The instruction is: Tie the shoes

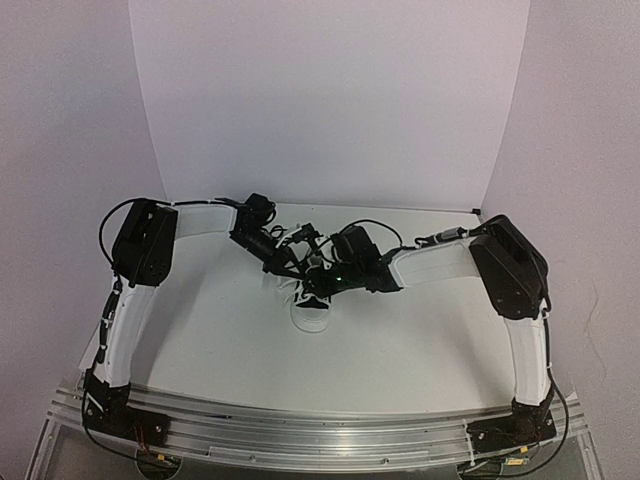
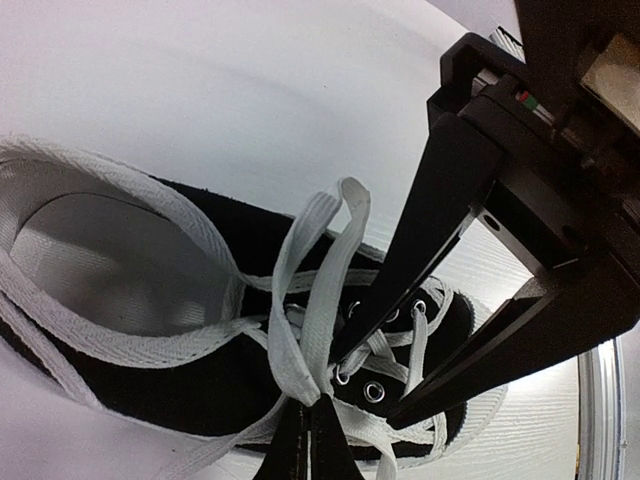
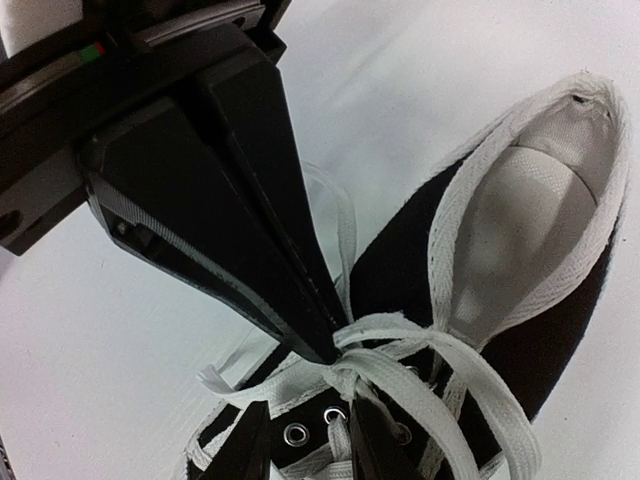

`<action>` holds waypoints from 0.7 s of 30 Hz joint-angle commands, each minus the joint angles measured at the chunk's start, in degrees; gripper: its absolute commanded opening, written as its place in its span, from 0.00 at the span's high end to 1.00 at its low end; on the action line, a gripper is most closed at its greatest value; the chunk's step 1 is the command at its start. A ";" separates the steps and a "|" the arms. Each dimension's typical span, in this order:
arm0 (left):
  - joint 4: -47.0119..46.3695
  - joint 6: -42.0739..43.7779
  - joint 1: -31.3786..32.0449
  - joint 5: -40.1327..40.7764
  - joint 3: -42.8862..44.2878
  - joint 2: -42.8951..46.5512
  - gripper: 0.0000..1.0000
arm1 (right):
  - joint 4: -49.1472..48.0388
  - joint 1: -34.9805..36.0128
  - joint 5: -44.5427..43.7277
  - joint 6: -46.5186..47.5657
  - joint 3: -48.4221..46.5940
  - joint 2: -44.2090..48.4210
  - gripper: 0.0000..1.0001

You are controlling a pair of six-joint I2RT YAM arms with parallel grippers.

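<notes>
The shoe sits mid-worktop, toe toward 6 o'clock. My left hand, in from 10 o'clock, is pressed together, pinching a lace above the eyelets. My right hand, from 3 o'clock, is spread just beside it.

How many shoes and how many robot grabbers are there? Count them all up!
Shoes: 1, with white laces
Grippers: 2, the left gripper and the right gripper
Total: 3
</notes>
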State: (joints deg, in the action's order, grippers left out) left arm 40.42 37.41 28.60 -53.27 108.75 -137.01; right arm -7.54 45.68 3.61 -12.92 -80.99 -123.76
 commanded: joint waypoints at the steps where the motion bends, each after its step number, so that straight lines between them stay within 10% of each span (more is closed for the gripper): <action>1: -0.79 -0.05 -0.01 0.54 2.91 -0.68 1.00 | 3.69 -0.28 -3.56 1.56 -0.03 0.31 0.71; 21: -0.45 0.52 0.23 0.96 3.27 -0.74 1.00 | 5.65 -0.31 -5.19 1.63 -2.34 -0.63 1.00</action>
State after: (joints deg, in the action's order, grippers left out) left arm 40.45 37.41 28.71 -52.79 108.78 -137.03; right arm -3.79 46.06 -0.85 -11.11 -83.79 -125.99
